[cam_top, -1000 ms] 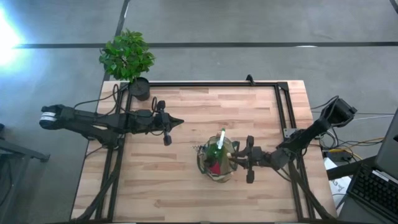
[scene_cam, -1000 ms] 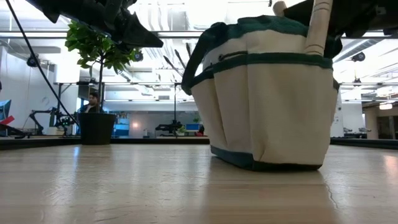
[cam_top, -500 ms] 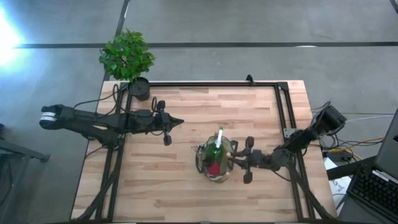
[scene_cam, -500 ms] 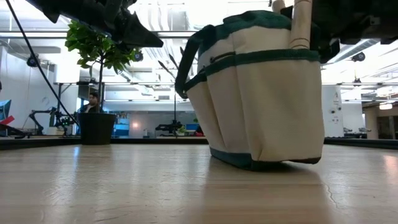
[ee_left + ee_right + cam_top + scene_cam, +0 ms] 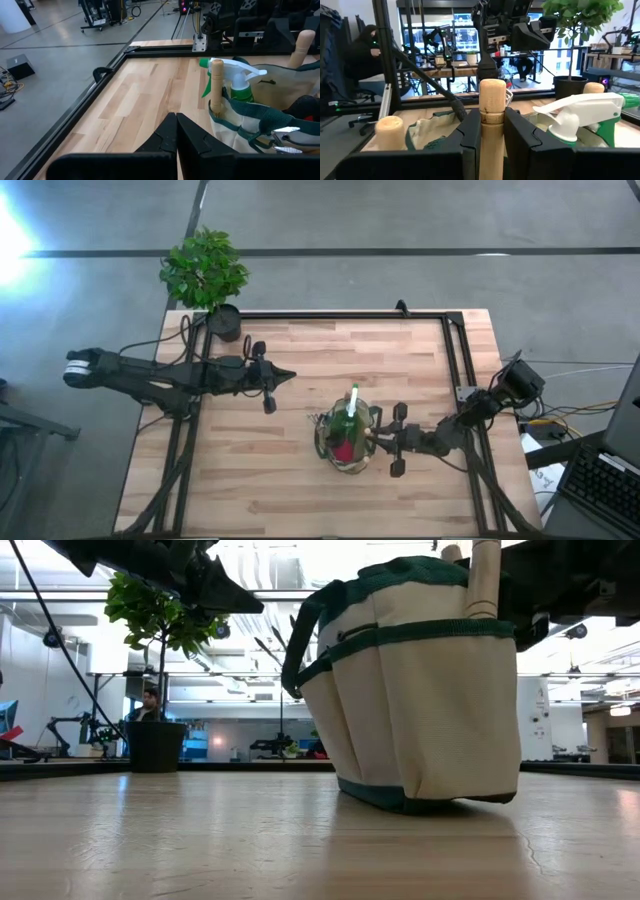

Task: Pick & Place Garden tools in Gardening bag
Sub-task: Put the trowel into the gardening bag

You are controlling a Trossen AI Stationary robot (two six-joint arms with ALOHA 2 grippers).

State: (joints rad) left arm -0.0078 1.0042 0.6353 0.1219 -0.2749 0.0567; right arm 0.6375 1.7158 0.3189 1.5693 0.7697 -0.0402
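Observation:
The tan gardening bag with dark green trim stands mid-table, tilted, its right bottom edge a little off the wood. In it stand a green spray bottle with a white top, a red glove and several wooden-handled tools. My right gripper reaches in from the right and is shut on one wooden handle at the bag's right side. My left gripper hangs shut above the table, left of and beyond the bag, touching nothing. My right gripper pinches a tool's wooden handle just below its rounded top, between its two fingers. The fingers come about level from the table's right and lie across the handle. The handle stands upright, its lower part hidden inside the bag.
A leafy potted plant in a black pot stands at the far left corner. A black metal frame runs along the table's far and right edges. Bare wood lies left of and in front of the bag. People sit in the room behind.
My right gripper has sunk a little with the handle. The bag has tipped with it: its top leans left and its right bottom edge has come off the wood, while its left bottom stays down.

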